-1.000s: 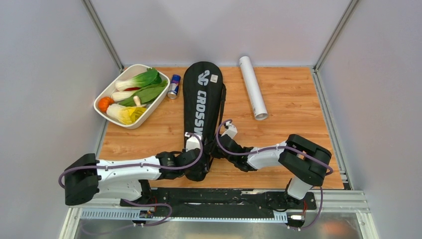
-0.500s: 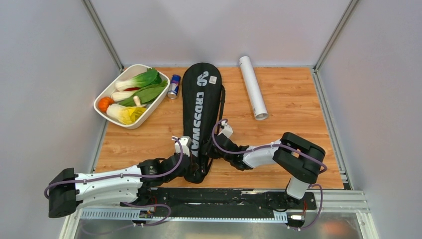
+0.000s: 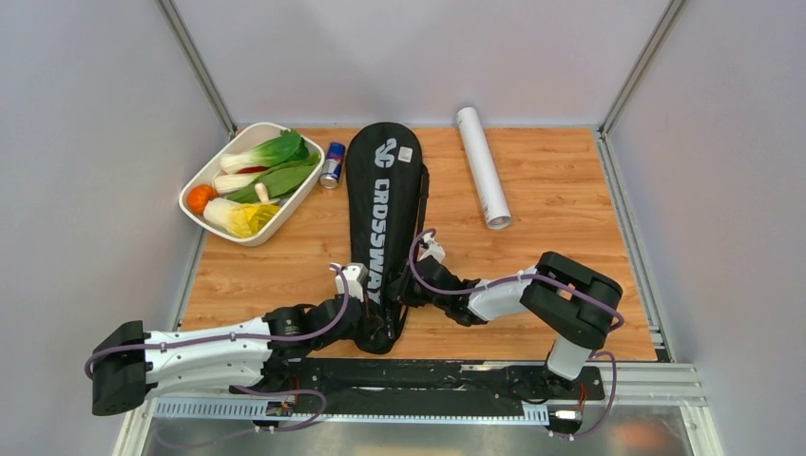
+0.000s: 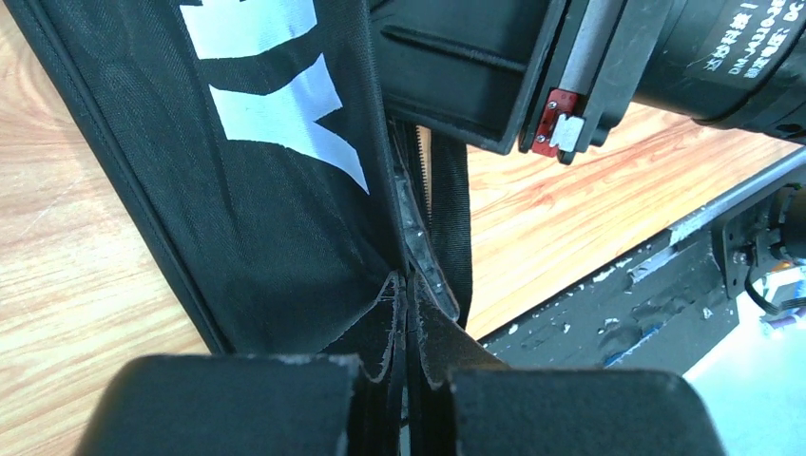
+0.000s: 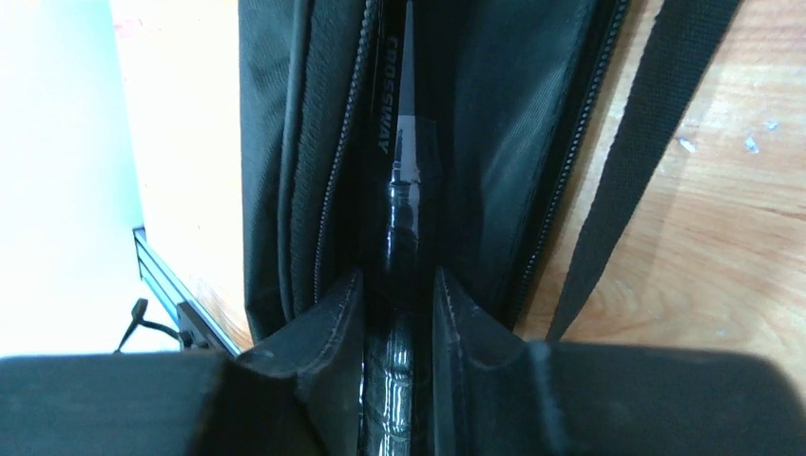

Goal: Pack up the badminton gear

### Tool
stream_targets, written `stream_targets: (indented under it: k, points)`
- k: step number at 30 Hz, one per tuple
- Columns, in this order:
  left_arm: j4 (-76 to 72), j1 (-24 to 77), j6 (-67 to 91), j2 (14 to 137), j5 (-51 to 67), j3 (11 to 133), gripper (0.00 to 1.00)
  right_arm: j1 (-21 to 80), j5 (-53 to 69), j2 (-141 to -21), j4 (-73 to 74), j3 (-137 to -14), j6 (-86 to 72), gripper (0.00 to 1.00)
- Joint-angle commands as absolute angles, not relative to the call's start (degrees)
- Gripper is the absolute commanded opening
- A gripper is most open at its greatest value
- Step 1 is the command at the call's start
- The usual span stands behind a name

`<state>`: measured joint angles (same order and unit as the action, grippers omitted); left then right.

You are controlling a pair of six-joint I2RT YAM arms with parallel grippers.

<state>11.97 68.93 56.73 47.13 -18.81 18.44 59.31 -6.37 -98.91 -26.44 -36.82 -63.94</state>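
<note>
The black CROSSWAY racket bag [image 3: 385, 190] lies lengthwise down the middle of the table. My left gripper [image 3: 373, 321] is at its near end. In the left wrist view it [image 4: 409, 285] is shut on a thin edge of the bag [image 4: 266, 190] by the zipper. My right gripper [image 3: 407, 290] reaches into the bag's right side. In the right wrist view it [image 5: 399, 280] is shut on a glossy black racket handle [image 5: 401, 190] inside the unzipped opening. The white tube [image 3: 483, 166] lies at the back right. No shuttlecocks show.
A white tray [image 3: 255, 239] of vegetables sits at the back left, with a blue-silver can [image 3: 332, 163] between it and the bag. The bag's black strap [image 5: 646, 142] trails on the wood to its right. Grey walls enclose the table on three sides.
My left arm has drawn back towards the near-left, still pinching the bag's end, and the bag has slid slightly nearer. My right gripper stays at the handle.
</note>
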Motion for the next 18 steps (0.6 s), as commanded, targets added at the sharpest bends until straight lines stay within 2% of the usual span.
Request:
stream_targets:
  k: [1, 5, 6, 8, 11, 12, 15, 18]
  points:
    - [5.36, 69.28, 57.28, 46.77, -17.64, 18.34, 0.00, 59.50, -2.51, -97.50, -34.11, -36.22, -64.99, 0.19]
    - [4.33, 69.27, 57.68, 47.98, -17.26, 17.85, 0.00, 59.20, 1.89, -100.57, -37.88, -36.35, -65.46, 0.19]
    - [4.14, 69.26, 57.71, 48.03, -17.24, 17.49, 0.00, 59.16, 2.94, -101.26, -40.33, -35.46, -66.05, 0.16]
    - [3.44, 69.27, 57.90, 48.18, -17.09, 16.93, 0.00, 58.82, 4.46, -102.28, -44.64, -34.02, -66.77, 0.02]
    - [3.26, 69.30, 58.15, 48.87, -17.05, 16.74, 0.00, 58.34, 5.46, -102.30, -45.16, -32.87, -66.69, 0.00]
    - [3.39, 69.28, 58.17, 49.09, -17.05, 16.77, 0.00, 58.24, 5.54, -101.93, -44.75, -32.64, -66.25, 0.02]
    - [4.31, 69.26, 58.19, 50.09, -17.74, 16.93, 0.00, 58.33, 4.90, -98.99, -36.88, -33.55, -63.35, 0.29]
    - [6.59, 69.31, 58.37, 50.83, -18.66, 17.52, 0.00, 58.28, 2.71, -94.63, -29.86, -32.70, -61.46, 0.42]
